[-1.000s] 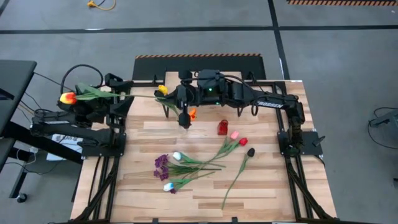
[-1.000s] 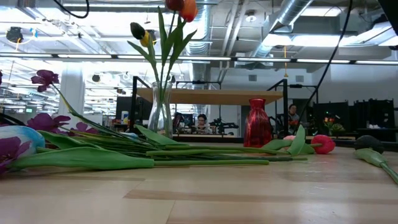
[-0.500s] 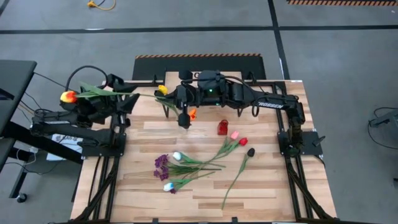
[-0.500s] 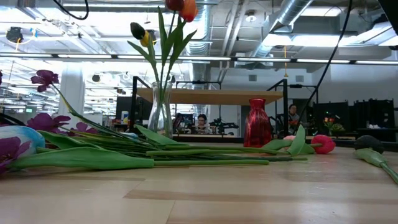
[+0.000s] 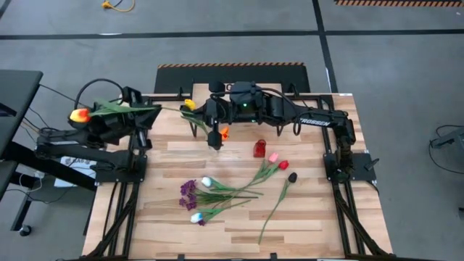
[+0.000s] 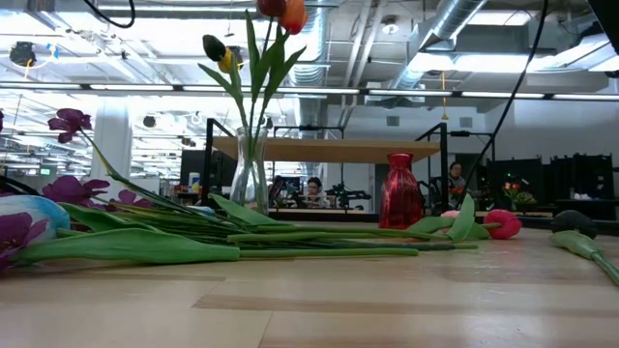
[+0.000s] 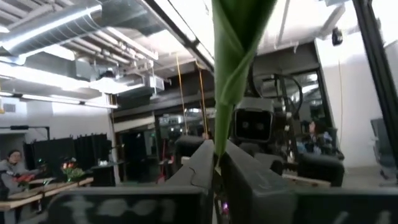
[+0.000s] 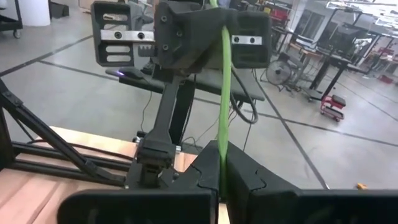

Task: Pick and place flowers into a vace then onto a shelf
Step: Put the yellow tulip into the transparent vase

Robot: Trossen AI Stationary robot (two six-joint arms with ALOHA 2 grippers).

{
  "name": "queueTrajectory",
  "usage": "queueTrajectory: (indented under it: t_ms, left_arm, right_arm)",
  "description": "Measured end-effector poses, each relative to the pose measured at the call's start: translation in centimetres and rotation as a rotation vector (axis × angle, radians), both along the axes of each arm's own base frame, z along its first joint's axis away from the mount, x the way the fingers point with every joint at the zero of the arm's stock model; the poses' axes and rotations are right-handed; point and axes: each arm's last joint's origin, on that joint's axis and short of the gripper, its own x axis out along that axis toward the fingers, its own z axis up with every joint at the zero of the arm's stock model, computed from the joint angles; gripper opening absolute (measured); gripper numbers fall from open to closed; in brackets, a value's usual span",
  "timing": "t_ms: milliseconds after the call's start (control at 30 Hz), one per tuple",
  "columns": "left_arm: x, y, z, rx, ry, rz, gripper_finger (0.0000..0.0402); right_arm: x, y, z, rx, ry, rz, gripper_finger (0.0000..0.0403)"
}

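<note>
A single tulip [image 5: 109, 109] with a yellow-and-red head is held level in the air between the 2 arms, its head out past the desk's left edge. The left gripper [image 5: 148, 110] is closed on its leafy stem near the desk's [image 5: 304, 217] back left corner; in the left wrist view the green leaf rises from between the pressed fingers [image 7: 239, 177]. The right gripper [image 5: 190, 110], reaching across the back of the desk, is clamped on the thin stem's other end (its wrist view shows the stem [image 8: 224, 93] running straight to the left arm).

Just in front of the right gripper stands a clear glass vase [image 6: 250, 174] holding several tulips, orange, red and yellow-dark. To its right sits a small red vase [image 6: 399, 191]. More flowers [image 5: 217, 190] lie loose in the middle of the desk: purple sprigs, white, pink, red and dark tulips. The shelf [image 6: 329, 149] stands behind both vases.
</note>
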Motion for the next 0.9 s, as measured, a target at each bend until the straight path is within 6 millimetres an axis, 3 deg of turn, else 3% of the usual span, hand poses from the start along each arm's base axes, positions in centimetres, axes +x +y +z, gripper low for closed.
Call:
queueTrajectory:
  t_ms: [200, 467, 667, 900]
  left_arm:
    - [0.0, 0.2, 1.2, -0.020, 0.136, 0.050, 0.0002]
    - [-0.2, 0.6, 4.0, -0.109, 0.466, 0.208, 0.0001]
    - [0.8, 0.8, 5.8, -0.182, 0.644, 0.253, 0.0000]
    - [3.1, 0.7, 7.0, -0.234, 0.826, 0.269, 0.0000]
  right_arm:
    - [0.0, 0.0, -0.2, -0.004, 0.017, -0.026, 0.0021]
    - [-0.4, 0.0, -0.6, -0.005, 0.090, -0.026, 0.0091]
    - [-1.7, 0.2, 0.7, -0.020, 0.066, -0.014, 0.0121]
    - [-4.7, 0.9, 3.5, -0.019, 0.031, 0.001, 0.0126]
